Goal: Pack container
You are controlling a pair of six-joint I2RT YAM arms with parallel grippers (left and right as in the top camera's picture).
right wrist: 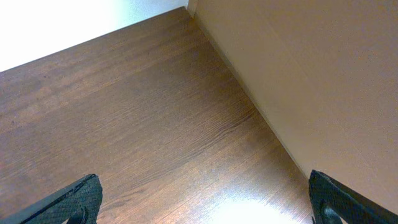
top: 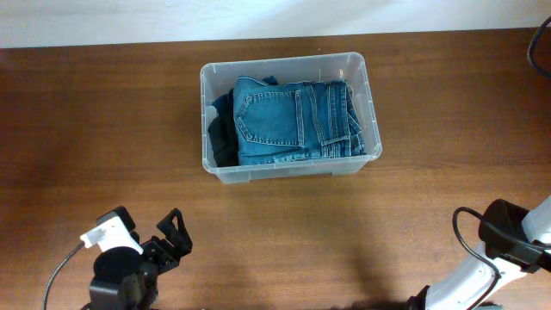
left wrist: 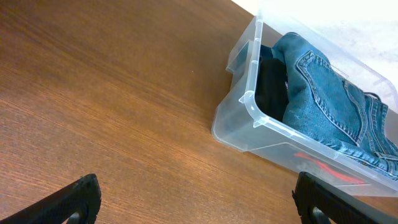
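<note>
The container (top: 366, 86) is a clear plastic bin at the table's middle back. Folded blue jeans (top: 293, 120) fill most of it, with a dark garment (top: 222, 129) at its left end. In the left wrist view the container (left wrist: 245, 127) shows at the upper right with the jeans (left wrist: 326, 99) and the dark garment (left wrist: 272, 87) inside. My left gripper (top: 170, 234) is open and empty at the front left, well short of the container; its fingertips (left wrist: 199, 202) frame bare wood. My right gripper (right wrist: 202, 202) is open and empty over bare table; the overhead view shows only its arm (top: 508, 237) at the front right.
The wooden table (top: 103, 129) runs to a pale back wall. In the right wrist view the table's edge (right wrist: 249, 102) runs diagonally, with a beige surface (right wrist: 311, 62) beyond it. A black cable (top: 538, 43) hangs at the far right.
</note>
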